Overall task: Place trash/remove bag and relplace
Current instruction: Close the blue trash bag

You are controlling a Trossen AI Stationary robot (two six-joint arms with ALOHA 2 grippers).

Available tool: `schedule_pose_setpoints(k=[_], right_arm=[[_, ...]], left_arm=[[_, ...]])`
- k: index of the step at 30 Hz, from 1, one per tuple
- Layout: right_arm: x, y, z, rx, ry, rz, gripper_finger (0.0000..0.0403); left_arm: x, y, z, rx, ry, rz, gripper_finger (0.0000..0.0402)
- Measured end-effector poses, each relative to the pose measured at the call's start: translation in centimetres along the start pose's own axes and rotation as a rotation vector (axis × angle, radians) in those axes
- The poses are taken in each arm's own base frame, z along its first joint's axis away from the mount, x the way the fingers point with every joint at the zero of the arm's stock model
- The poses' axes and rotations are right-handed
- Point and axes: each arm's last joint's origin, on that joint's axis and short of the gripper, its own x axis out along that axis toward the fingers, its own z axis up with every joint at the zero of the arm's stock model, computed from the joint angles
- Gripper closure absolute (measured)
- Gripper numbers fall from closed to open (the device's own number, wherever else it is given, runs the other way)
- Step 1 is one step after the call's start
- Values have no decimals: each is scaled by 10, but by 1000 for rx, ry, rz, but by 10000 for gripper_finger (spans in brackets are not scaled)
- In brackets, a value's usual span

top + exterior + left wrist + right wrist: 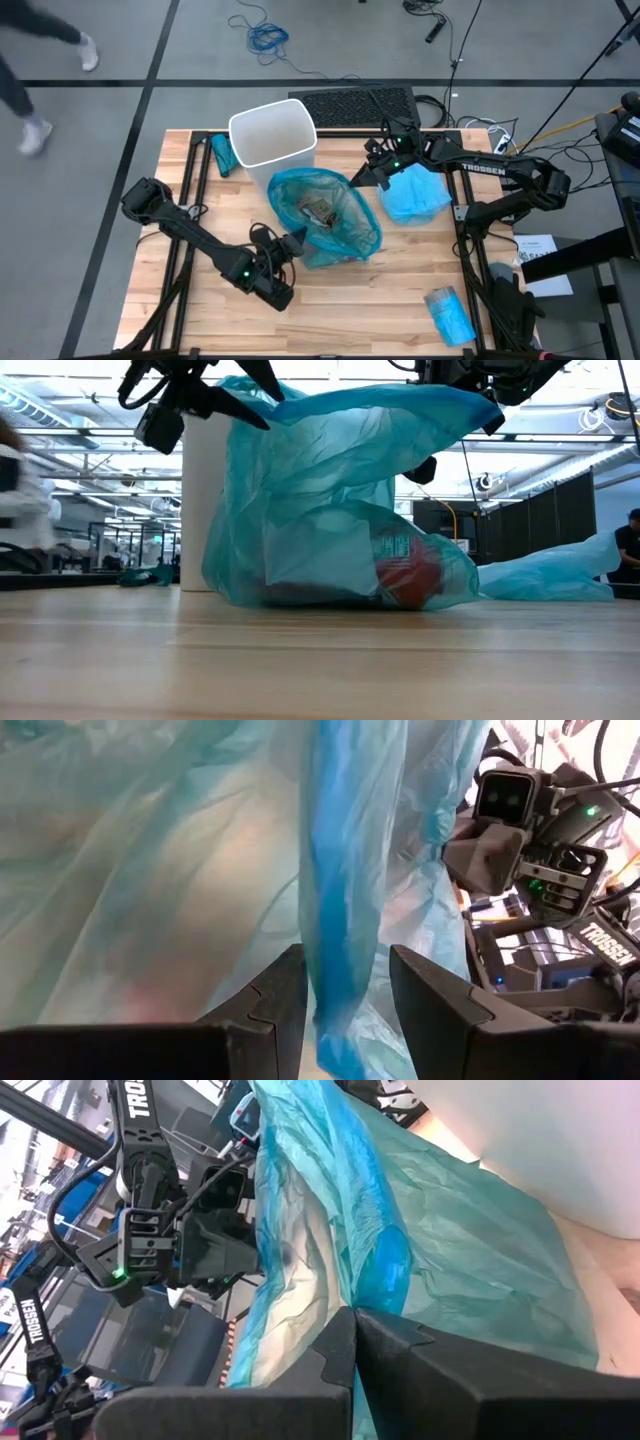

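**One gripper holds the full bag by its edge, the other is still partly open**

Near the bottom middle of the high view, the left gripper [296, 240] has its two fingers set around a fold of the blue bag [325, 215]; they are still partly open. The bag sits in the middle of the table [400, 300], with the trash [405, 575] inside it. Its mouth stretches from upper left to lower right. At the upper right side, the right gripper [360, 178] is pinched together on the bag's edge. Farther up stands the white bin [270, 135], empty of a bag. The left gripper is nearer the front than the right one.
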Motion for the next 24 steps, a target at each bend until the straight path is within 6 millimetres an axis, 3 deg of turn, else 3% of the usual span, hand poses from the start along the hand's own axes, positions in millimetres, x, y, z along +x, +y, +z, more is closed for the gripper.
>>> schedule_pose_setpoints(k=[8, 14, 18, 24], right_arm=[[0, 0, 0, -3, 0, 0, 403], [0, 0, 0, -4, -1, 0, 403], [0, 2, 3, -11, -20, 13, 403], [-2, 8, 8, -21, -65, 49, 403]], left_arm=[[8, -3, 1, -22, -14, 0, 272], [6, -12, -2, 12, 27, 0, 386], [-7, -28, 4, 43, 85, -23, 399], [-38, -56, 39, 178, 173, -87, 400]])
